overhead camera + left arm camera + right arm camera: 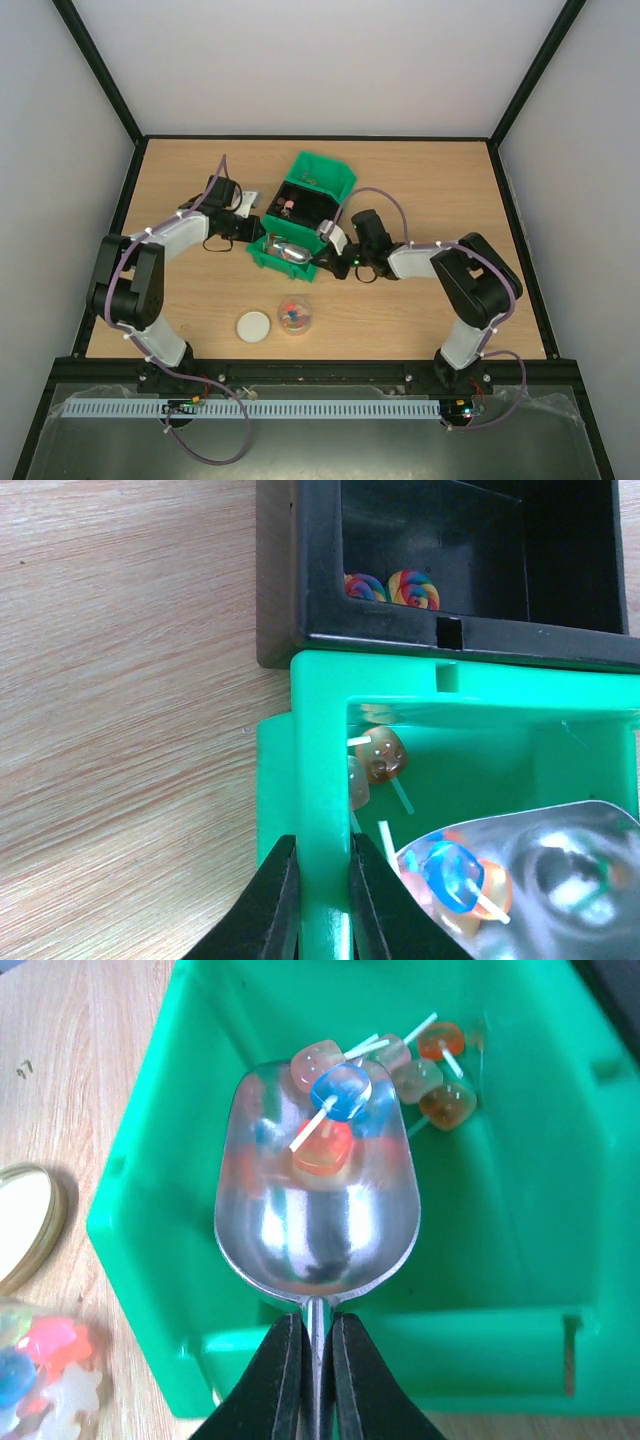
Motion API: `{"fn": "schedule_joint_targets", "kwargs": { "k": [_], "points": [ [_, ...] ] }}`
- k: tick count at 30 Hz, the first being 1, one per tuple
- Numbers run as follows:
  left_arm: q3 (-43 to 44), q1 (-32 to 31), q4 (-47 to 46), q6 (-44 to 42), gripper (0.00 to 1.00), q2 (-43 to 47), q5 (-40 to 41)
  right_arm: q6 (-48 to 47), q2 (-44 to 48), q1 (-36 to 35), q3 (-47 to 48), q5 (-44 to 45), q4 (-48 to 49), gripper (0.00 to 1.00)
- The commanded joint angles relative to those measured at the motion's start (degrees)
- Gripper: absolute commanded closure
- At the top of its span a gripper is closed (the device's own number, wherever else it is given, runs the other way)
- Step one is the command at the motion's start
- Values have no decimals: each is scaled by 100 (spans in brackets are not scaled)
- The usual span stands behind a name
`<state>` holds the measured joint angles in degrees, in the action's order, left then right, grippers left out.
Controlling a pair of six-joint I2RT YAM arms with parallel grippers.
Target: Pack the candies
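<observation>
The candies are small lollipop-like sweets on white sticks. A blue one (pixel 340 1093) and a red one (pixel 323 1152) lie in the metal scoop (pixel 315 1210), and a few more (pixel 440 1090) sit on the floor of the green bin (pixel 520 1210). My right gripper (pixel 317 1320) is shut on the scoop's thin handle, with the bowl inside the bin. My left gripper (pixel 322 845) is shut on the green bin's side wall (pixel 320 740). From the left wrist, brownish candies (pixel 385 755) lie beside the scoop (pixel 540 870). From above, both grippers (pixel 255 228) (pixel 325 262) meet at this bin (pixel 262 257).
A black bin (pixel 300 570) holding two swirl sweets (pixel 412 588) butts against the green bin. Behind it stands another green bin (pixel 322 178). A clear jar (pixel 294 315) with mixed candies and its white lid (pixel 254 326) sit near the table's front edge.
</observation>
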<state>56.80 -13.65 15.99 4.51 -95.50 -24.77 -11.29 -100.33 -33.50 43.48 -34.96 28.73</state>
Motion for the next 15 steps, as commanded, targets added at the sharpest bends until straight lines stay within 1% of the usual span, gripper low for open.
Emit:
{"fn": "schedule_joint_targets", "kwargs": {
  "k": [1,7,15],
  "points": [
    [46,-6,255,6,98,-188,-75,36,186,96,-322,-163,32,99],
    [59,3,258,14,98,-214,-87,159,342,132,-420,-241,352,99],
    [51,8,251,14,98,-206,-89,416,549,233,-275,-218,436,99]
  ]
}}
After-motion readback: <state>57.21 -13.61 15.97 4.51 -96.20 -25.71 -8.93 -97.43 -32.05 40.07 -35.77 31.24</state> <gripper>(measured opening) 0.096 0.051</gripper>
